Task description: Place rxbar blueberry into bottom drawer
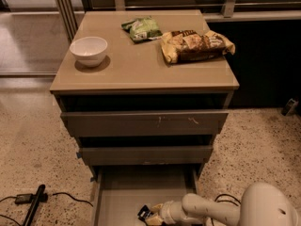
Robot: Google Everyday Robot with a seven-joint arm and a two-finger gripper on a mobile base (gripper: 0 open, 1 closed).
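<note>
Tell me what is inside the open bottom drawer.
Inside the bottom drawer, over its grey floor, the hand holds the rxbar blueberry near the front. The floor beneath hand and arm is covered; the back, under the drawer above, is hidden.

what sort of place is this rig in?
Probably an office break area, hedged: speckled floor, a drawer cabinet topped with a white bowl, green snack bag and yellow-brown bag. The tool is low inside the bottom drawer, holding the rxbar blueberry.
</note>
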